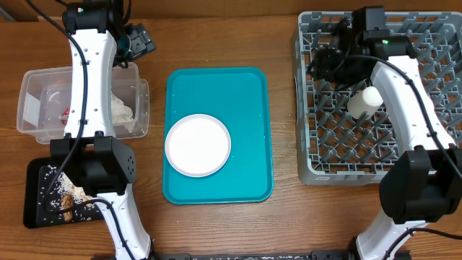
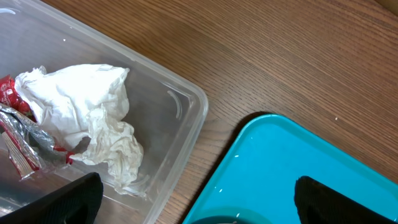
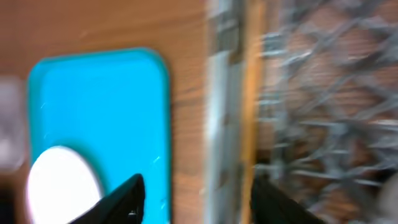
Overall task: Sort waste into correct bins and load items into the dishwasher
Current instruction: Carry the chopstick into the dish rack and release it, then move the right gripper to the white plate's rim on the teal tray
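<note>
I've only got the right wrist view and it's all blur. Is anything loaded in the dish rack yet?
Observer: Yes, one small white cup lies in the grey rack, near its middle.
Operator: Is the left arm holding anything?
Observer: No. The left gripper is open and empty, next to the clear tub.
Operator: What's in that tub?
Observer: Crumpled white napkins with a bit of red wrapper.
</note>
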Action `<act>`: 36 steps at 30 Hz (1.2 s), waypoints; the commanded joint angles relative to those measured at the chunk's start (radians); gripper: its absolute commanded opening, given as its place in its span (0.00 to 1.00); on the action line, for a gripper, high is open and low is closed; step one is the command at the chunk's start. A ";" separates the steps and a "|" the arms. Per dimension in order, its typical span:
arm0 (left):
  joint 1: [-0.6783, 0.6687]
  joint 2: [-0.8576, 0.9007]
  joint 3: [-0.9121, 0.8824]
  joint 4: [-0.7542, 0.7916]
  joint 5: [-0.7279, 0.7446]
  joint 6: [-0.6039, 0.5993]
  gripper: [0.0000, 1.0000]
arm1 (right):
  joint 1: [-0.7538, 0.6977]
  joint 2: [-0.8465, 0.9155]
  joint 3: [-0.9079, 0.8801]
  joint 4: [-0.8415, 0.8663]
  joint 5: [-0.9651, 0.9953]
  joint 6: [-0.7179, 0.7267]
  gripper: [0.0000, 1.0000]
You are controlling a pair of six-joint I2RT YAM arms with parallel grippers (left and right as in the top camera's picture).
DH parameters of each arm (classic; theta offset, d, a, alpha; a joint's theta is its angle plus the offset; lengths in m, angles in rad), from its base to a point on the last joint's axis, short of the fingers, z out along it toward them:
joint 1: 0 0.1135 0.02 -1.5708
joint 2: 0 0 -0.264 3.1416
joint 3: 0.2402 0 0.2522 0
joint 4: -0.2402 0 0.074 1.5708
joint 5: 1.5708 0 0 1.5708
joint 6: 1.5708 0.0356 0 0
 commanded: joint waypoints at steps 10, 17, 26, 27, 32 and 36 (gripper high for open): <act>-0.009 -0.002 0.021 0.001 -0.016 -0.007 1.00 | 0.329 -0.035 0.001 -0.029 0.034 0.082 0.95; -0.009 -0.002 0.021 0.001 -0.016 -0.007 1.00 | 0.480 0.085 0.001 0.033 0.189 0.290 0.87; -0.009 -0.002 0.021 0.001 -0.016 -0.007 1.00 | 0.548 0.214 0.001 0.065 0.186 0.410 0.49; -0.009 -0.002 0.021 0.001 -0.016 -0.007 1.00 | 0.557 0.221 0.001 0.067 0.186 0.410 0.49; -0.009 -0.002 0.021 0.001 -0.016 -0.007 1.00 | 0.583 0.264 0.001 0.076 0.187 0.410 0.49; -0.009 -0.002 0.021 0.001 -0.016 -0.007 1.00 | 0.587 0.285 0.001 0.073 0.195 0.411 0.50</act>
